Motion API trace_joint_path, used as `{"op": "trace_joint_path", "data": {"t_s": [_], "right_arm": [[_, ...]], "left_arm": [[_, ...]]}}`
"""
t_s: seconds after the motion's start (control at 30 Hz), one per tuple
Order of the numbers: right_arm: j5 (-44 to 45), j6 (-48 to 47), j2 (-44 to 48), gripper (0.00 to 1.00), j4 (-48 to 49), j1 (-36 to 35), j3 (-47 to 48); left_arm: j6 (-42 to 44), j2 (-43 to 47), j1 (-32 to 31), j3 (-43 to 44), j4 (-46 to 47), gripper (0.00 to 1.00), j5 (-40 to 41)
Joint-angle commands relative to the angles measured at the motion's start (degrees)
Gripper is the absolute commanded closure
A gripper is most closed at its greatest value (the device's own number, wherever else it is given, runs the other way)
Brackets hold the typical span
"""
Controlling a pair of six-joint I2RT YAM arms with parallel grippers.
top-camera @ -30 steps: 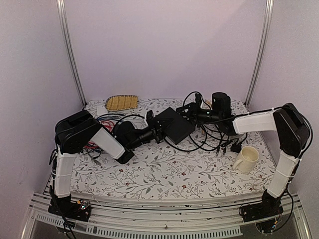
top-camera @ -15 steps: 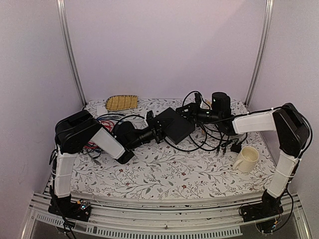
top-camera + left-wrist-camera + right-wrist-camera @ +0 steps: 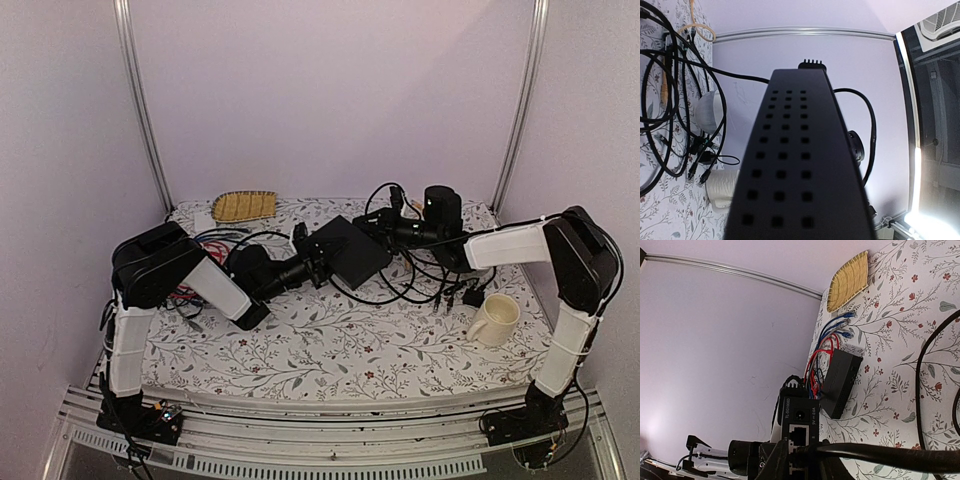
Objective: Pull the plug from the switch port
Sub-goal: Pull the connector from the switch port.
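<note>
Left gripper [image 3: 318,262] is clamped on the near-left end of the switch [image 3: 352,250] in the top view, mid-table over the floral cloth [image 3: 330,350]. Right gripper [image 3: 383,227] reaches in from the right and sits at the switch's far-right edge; its grip is too small to read from up here. A black cable tangle [image 3: 420,280] lies just right of the switch. The cream mug [image 3: 495,320] stands near the right arm, and the woven yellow tray [image 3: 245,205] sits at the back left, well apart. Left wrist view: the switch's perforated top fills the frame, running away from the camera. That gripper's own fingers are out of frame, and the mug and tangle are off to the left. Right wrist view: the switch's socket edge faces the camera, with the plug [image 3: 801,456] seated in a lower port and its cable [image 3: 890,455] running off right. The fingers [image 3: 774,460] are still closing on both sides of the plug, and it is not yet out. A second black box [image 3: 840,382] with red and blue leads lies on the cloth beyond, with the tray further back.
</note>
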State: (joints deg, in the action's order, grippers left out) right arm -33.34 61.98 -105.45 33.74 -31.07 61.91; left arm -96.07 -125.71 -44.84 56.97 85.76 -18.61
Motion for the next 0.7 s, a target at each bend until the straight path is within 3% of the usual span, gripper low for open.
{"op": "trace_joint_path", "data": {"t_s": [0.0,0.37,0.67], "right_arm": [[-0.49,0.09,-1.11,0.80,2.47,-0.27,1.72],[-1.67,0.25,-2.00,0.95,2.31,-0.04,2.33],[-1.70,0.34,-1.97,0.99,2.47,0.35,2.08]], "left_arm": [[-0.58,0.04,-0.27,1.48,7.26,1.00,-0.20],[-0.82,-0.41,-0.16,1.50,7.71,1.00,-0.29],[-0.88,-0.85,-0.15,2.00,7.41,1.00,-0.23]]}}
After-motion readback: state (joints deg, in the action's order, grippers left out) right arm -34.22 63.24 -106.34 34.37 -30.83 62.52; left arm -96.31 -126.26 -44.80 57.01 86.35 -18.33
